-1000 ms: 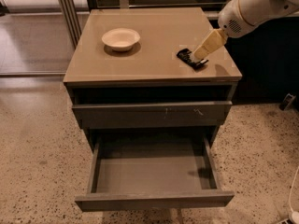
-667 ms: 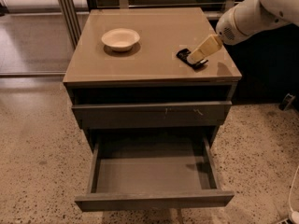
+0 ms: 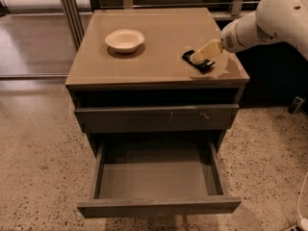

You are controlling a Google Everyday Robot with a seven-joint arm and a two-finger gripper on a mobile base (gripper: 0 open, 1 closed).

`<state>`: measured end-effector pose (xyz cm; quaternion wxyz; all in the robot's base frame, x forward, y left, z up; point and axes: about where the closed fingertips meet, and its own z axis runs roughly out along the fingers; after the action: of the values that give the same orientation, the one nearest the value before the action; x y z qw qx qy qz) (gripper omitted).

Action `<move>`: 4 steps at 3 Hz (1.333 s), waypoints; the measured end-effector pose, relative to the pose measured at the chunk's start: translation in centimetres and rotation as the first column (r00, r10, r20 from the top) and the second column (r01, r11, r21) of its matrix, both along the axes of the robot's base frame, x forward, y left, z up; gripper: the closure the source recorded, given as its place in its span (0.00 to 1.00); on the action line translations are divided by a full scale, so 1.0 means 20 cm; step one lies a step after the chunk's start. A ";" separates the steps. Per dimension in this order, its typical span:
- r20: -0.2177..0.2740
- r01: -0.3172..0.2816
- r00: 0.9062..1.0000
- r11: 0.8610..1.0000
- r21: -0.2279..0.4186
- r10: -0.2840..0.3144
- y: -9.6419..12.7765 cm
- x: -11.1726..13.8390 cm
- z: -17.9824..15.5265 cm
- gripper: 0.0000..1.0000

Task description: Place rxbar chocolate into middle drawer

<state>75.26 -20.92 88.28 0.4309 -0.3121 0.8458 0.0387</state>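
Note:
The rxbar chocolate [image 3: 202, 65] is a small flat black wrapper lying on the right side of the brown cabinet top [image 3: 159, 42]. My gripper [image 3: 196, 58], cream coloured on a white arm coming in from the right, is down at the bar and covers its middle. The bar rests on the top. The middle drawer [image 3: 156, 179] is pulled out wide below, with a bare grey inside and a plain flat front.
A white bowl [image 3: 124, 39] stands on the left part of the cabinet top. A shut grey drawer front with small pale marks [image 3: 156, 117] sits above the open drawer. Speckled floor surrounds the cabinet; metal posts [image 3: 70, 8] stand behind at the left.
My gripper has moved a little down and to the left, closer onto the bar. The bar, bowl and drawer have not moved.

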 end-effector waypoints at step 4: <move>-0.163 0.087 0.984 0.989 0.120 -0.067 0.04 0.20 -0.27 0.00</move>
<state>79.28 -20.20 82.94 0.3825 -0.2471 0.8846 0.1000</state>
